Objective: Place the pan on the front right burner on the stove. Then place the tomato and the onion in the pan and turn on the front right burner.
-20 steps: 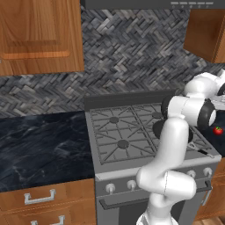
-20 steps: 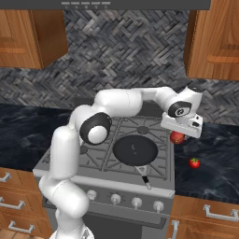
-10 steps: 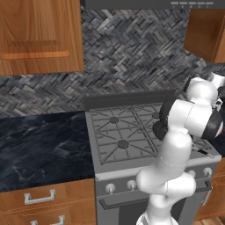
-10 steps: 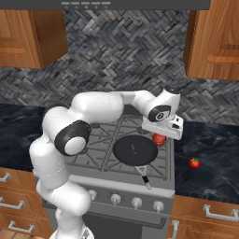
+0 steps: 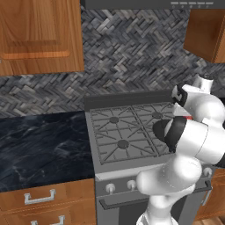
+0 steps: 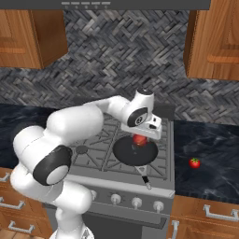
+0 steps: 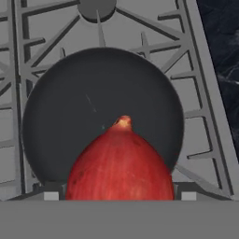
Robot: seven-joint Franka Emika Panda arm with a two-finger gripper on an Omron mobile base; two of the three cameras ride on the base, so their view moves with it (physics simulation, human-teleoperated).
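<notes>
The dark pan (image 6: 124,150) sits on the stove (image 6: 93,154) at the front right, covering the front right burner; its thin handle (image 6: 144,176) points toward the stove's front edge. My gripper (image 6: 139,136) hangs just above the pan, shut on the red-brown onion (image 6: 138,140). In the hand view the onion (image 7: 120,163) bulges between the fingertips, with the pan's bare floor (image 7: 93,93) right beneath it. The tomato (image 6: 194,163), bright red with a green top, lies on the dark counter right of the stove.
White knobs (image 6: 137,202) line the stove's front. A rear burner cap (image 7: 96,7) shows beyond the pan. Dark stone counter (image 5: 39,145) runs left of the stove, and wooden cabinets (image 6: 214,39) hang above on both sides.
The gripper has carried the onion leftward from over the stove's right edge to above the pan. Pan and tomato have stayed put.
</notes>
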